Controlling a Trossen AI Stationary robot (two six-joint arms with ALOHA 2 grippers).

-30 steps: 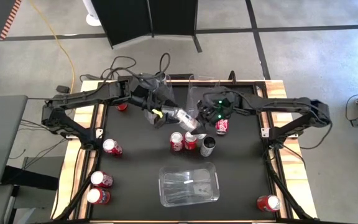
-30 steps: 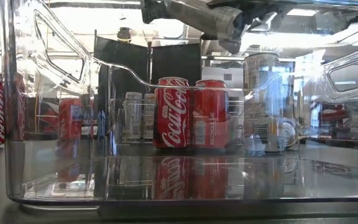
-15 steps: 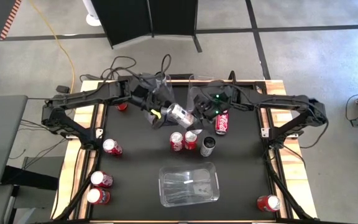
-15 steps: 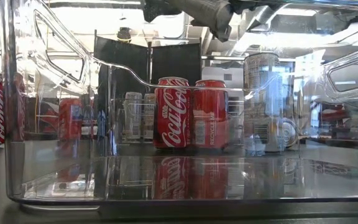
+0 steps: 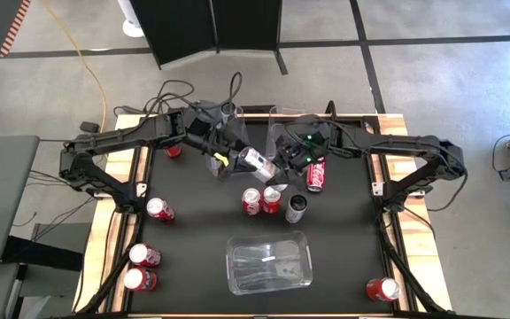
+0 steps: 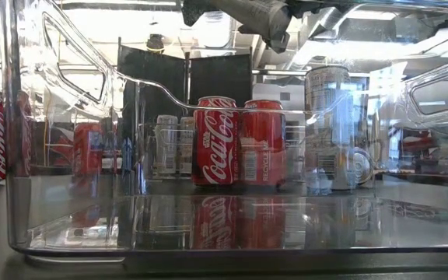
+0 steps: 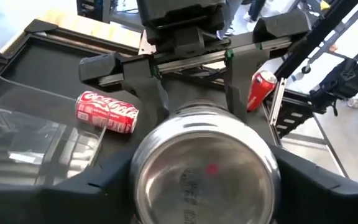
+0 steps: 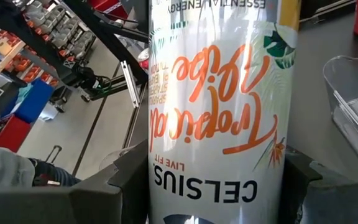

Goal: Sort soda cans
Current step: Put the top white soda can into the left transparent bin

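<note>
Both arms met over the middle of the black table [image 5: 193, 257]. The left gripper [image 5: 248, 158] and the right gripper [image 5: 283, 162] faced each other there, with one silver can [image 5: 257, 162] lying sideways in the air between them. The left wrist view put the can's round silver end [image 7: 207, 169] squarely between that arm's dark fingers [image 7: 319, 186], which sat at its sides, and the left jaws were still closing on the silver can. The right wrist view was filled by a tall white can with orange script [image 8: 219, 93], flanked at its base by the right arm's fingers [image 8: 114, 186] and held fast (very likely the same can seen from the far end, though from above the two grippers overlapped too closely to be sure).

Below the meeting point, two red cans [image 5: 252, 200] stood upright side by side, with a silver-grey can [image 5: 296, 208] just to their right; the low view showed the same pair [image 6: 215, 140] through clear plastic. Another red can [image 5: 316, 176] stood near the right gripper. Three more red cans [image 5: 159, 209] were scattered down the table's left side, one sat at the back under the left arm, and one lay alone at the near right corner [image 5: 382, 288]. A clear bin [image 5: 269, 262] rested near the front edge, well apart from the upright group.
</note>
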